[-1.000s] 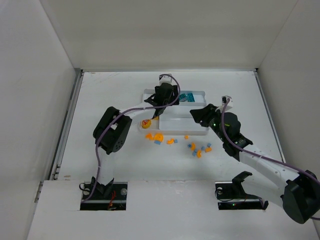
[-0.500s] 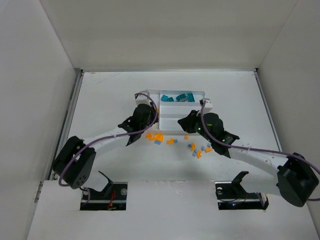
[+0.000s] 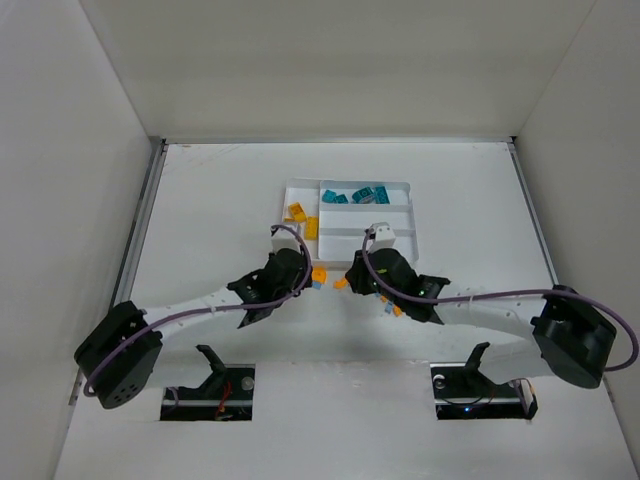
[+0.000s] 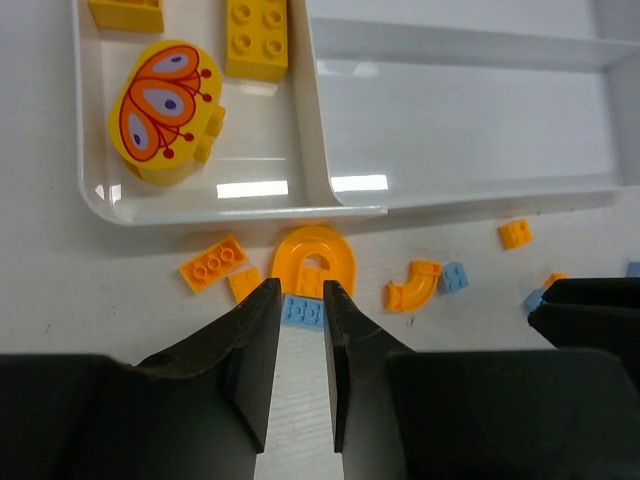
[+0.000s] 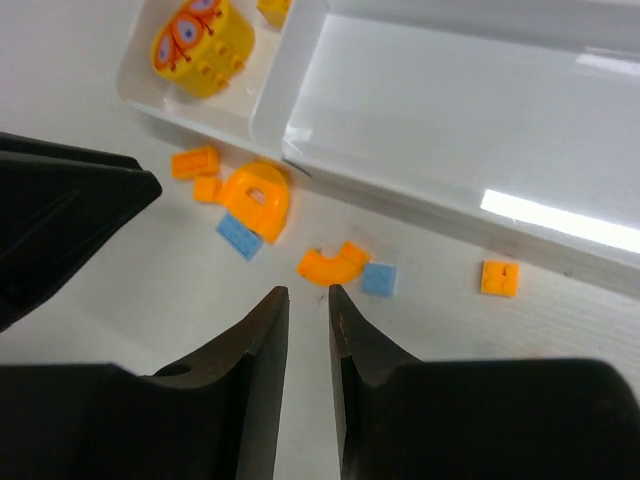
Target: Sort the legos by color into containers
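Observation:
The white tray [image 3: 412, 215] holds teal legos [image 3: 362, 194] in its far section. Its narrow left section holds a yellow butterfly piece [image 4: 165, 108] and a yellow brick [image 4: 257, 38]. Loose legos lie just in front of the tray: an orange arch [image 4: 315, 262], a light blue brick [image 4: 302, 312], a curved orange piece [image 5: 333, 264] and a small blue one [image 5: 379, 279]. My left gripper [image 4: 300, 290] hovers over the light blue brick, shut to a narrow slit and holding nothing. My right gripper [image 5: 308, 295] is shut and empty, just short of the curved orange piece.
More orange bits [image 4: 213, 263] and an orange square [image 5: 499, 277] lie along the tray's near wall. The two long near sections [image 5: 450, 110] hold nothing. Both gripper heads sit close together over the loose pile [image 3: 395, 305].
Both arms pulled back from the tray toward the loose bricks in front of it, the right one dropping low. Both grippers closed from half open to a narrow slit.

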Motion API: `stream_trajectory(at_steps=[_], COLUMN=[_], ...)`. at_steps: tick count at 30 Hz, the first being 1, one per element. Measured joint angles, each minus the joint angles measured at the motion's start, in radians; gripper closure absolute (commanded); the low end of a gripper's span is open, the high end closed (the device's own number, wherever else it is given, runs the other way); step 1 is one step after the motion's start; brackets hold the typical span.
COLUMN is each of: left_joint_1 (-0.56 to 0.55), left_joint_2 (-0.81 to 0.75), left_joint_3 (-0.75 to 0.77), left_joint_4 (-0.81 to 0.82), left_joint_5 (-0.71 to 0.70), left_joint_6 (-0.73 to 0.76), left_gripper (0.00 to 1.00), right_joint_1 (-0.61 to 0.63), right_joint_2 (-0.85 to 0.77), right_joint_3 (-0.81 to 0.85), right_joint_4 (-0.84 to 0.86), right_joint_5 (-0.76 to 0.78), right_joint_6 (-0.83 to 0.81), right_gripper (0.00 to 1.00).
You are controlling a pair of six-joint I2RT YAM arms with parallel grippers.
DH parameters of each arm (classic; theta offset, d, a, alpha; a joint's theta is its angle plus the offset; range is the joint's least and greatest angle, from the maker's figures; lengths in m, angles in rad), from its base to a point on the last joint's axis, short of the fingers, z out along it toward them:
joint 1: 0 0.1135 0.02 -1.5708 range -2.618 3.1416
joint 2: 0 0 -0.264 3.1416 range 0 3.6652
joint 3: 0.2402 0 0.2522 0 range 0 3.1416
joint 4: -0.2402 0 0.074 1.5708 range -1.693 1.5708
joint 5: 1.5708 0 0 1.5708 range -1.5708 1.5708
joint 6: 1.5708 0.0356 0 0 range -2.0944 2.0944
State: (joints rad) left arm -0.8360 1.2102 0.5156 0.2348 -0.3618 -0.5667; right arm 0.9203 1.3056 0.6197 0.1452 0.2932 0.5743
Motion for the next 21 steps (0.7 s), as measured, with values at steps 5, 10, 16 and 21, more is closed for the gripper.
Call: stream_trajectory(at_steps=[5, 10, 16, 21], left_joint_1=[-0.040, -0.068, -0.093, -0.099], left_joint_2=[0.011, 0.045, 0.074, 0.087], left_joint_3=[-0.026, -0.043, -0.050, -0.050], left_joint_4=[0.002, 0.009, 0.021, 0.031], left_joint_5=[-0.010, -0.014, -0.014, -0.014], left_joint_6=[-0.001, -0.002, -0.004, -0.006], left_gripper=[0.73, 0.70, 0.70, 0.70], right_joint_1=[0.052, 0.056, 0.057, 0.060], right_joint_2=[0.052, 0.116, 0.173, 0.215], right_joint_3=[0.000, 0.000, 0.010, 0.031], right_joint_4=[-0.021, -0.035, -0.060, -0.070], right_joint_5=[0.069, 0.116, 0.149, 0.156], right_joint_6=[0.003, 0.006, 0.010, 0.010], right_gripper=[0.54, 0.55, 0.58, 0.59])
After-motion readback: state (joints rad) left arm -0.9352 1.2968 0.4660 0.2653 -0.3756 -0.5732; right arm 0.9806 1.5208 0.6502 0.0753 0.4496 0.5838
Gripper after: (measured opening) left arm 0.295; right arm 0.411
